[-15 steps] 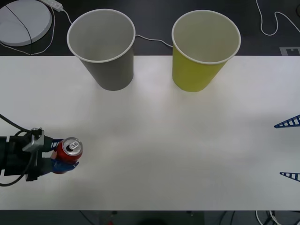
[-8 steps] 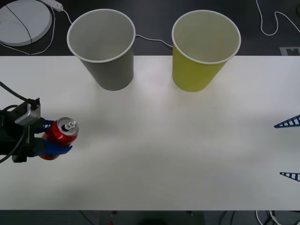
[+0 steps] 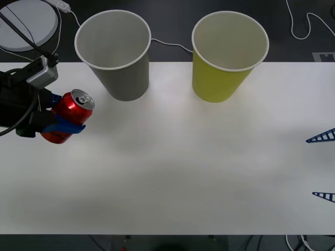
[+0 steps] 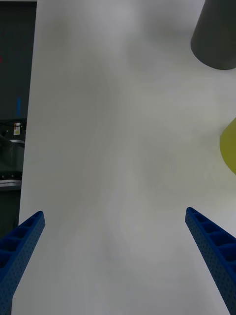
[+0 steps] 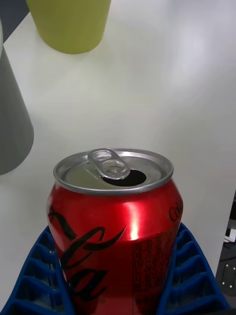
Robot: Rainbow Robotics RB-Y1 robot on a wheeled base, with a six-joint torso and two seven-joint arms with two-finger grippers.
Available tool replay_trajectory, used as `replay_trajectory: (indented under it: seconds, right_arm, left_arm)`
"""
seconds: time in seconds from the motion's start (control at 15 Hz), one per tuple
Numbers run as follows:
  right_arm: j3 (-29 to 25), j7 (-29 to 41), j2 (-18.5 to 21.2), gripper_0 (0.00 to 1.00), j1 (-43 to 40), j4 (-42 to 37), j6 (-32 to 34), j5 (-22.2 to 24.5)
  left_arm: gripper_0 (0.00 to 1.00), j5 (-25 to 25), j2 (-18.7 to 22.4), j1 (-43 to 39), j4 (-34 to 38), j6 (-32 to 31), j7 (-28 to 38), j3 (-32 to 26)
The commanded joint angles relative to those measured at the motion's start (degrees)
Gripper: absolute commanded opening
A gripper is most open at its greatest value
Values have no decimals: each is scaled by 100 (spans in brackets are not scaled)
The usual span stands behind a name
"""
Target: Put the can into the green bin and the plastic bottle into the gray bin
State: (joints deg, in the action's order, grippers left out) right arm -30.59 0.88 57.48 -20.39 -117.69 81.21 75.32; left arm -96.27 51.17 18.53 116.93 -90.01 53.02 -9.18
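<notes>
- Left gripper point(image 3: 58, 121), at the left edge of the front view: blue ribbed fingers point(image 5: 191, 275) closed on the can point(image 3: 68, 115), which is carried tilted, its opened top toward the gray bin point(image 3: 116, 57).
- Gray bin at upper left of centre; green bin point(image 3: 226, 60) at upper right of centre, both upright on the white table point(image 3: 183, 172) and well apart from each other.
- Right gripper point(image 3: 322, 166), at the right edge of the front view: fingers spread wide, holding nothing, idle.
- Risk 1: the gray bin stands between the can and the green bin; a low carry could strike its wall or rim and tip it.
- Risk 2: releasing early would drop the can onto the table, short of the gray bin.
- Risk 3: the grip sits low on the can's body; the tilted can could pivot or slip during a fast swing. Any liquid left could spill through the open mouth.
- Hidden: the can's base and the fingertips behind it; how high the can hangs above the table; the bins' insides near the bottom.
- I see no plastic bottle on the table.
</notes>
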Motion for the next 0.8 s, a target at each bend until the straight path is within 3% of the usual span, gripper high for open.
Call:
replay_trajectory:
  seconds: [0.07,0.33,0.53,0.8]
  right_arm:
    - [0,0,0,100,0,0,0,0]
    - [0,0,0,100,0,0,0,0]
    - [0,0,0,100,0,0,0,0]
    - [0,0,0,100,0,0,0,0]
  left_arm:
    - [0,143,148,802,40,1,718,549]
    - [0,275,421,2384,-4,1,1764,1771]
    - [2,635,632,3588,-364,1,2204,2702]
    - [3,785,570,5179,-1129,1,2485,3915]
